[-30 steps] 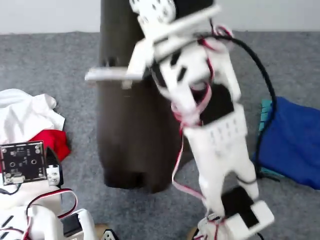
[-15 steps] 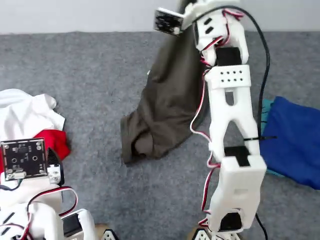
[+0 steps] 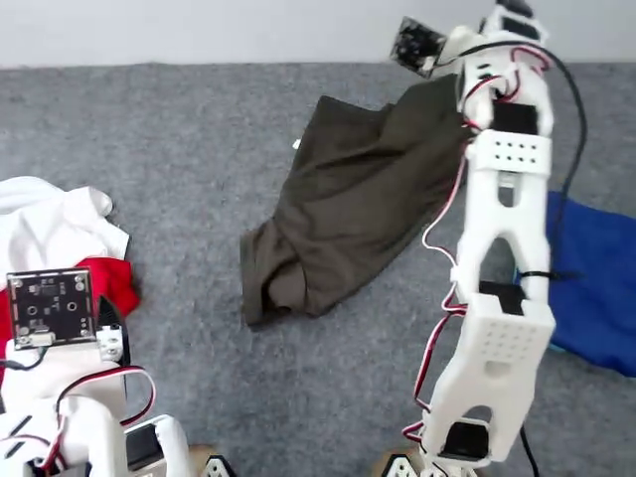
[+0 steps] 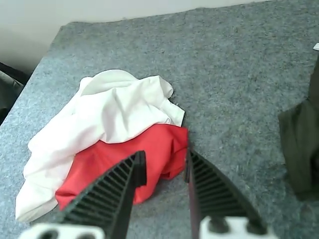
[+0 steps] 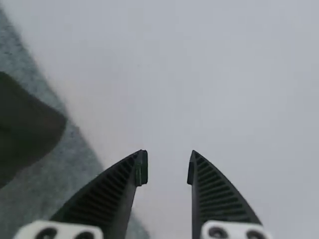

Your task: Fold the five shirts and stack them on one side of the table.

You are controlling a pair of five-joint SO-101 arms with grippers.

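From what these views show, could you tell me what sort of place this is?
Probably a robotics test bench: a grey-carpeted table against a white wall, with an olive shirt, a white shirt and a red shirt loose on it.

— What lies where on the bench (image 3: 179,129)?
— The middle shirt (image 3: 348,209) runs from the centre to the far edge. At the left edge, the upper shirt (image 3: 50,224) lies partly over the lower shirt (image 3: 104,278).
— And to the right?
— The fourth shirt (image 3: 596,278) lies at the right edge, past the right arm (image 3: 507,199). The right claw (image 5: 165,167) is beyond the far edge, and the left claw (image 4: 163,164) is above the lower shirt.
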